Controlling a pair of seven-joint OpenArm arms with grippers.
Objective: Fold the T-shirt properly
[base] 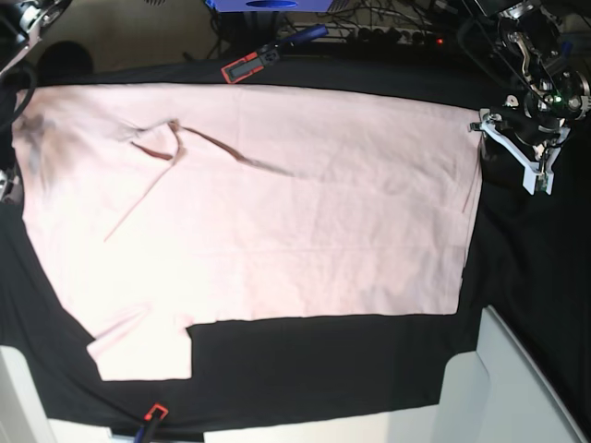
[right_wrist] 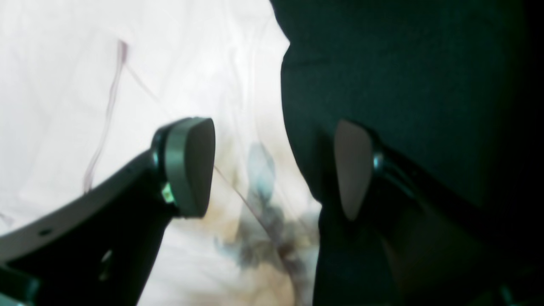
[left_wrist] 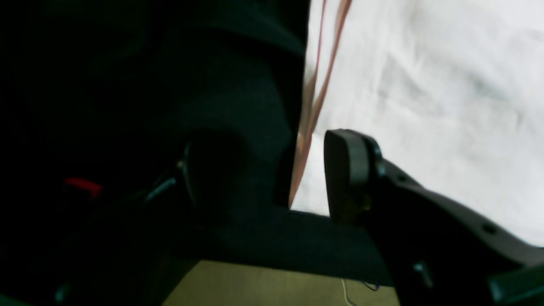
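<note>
The pale pink T-shirt [base: 277, 212] lies spread flat on the black table cloth [base: 323, 360], one sleeve at the near left and a fold crease near the upper left. My left gripper [base: 522, 157] stands at the shirt's far right edge. In the left wrist view this gripper [left_wrist: 276, 174] is open, and the T-shirt [left_wrist: 425, 106] edge runs between its fingers. My right gripper [right_wrist: 272, 170] is open too, straddling the T-shirt [right_wrist: 85, 63] edge where pink meets black cloth. In the base view the right arm barely shows at the left border.
A red and black tool [base: 249, 65] lies at the table's far edge, and a second one [base: 152, 415] at the near edge. A white panel [base: 503, 388] rises at the near right. Cables and a blue box [base: 268, 5] sit behind the table.
</note>
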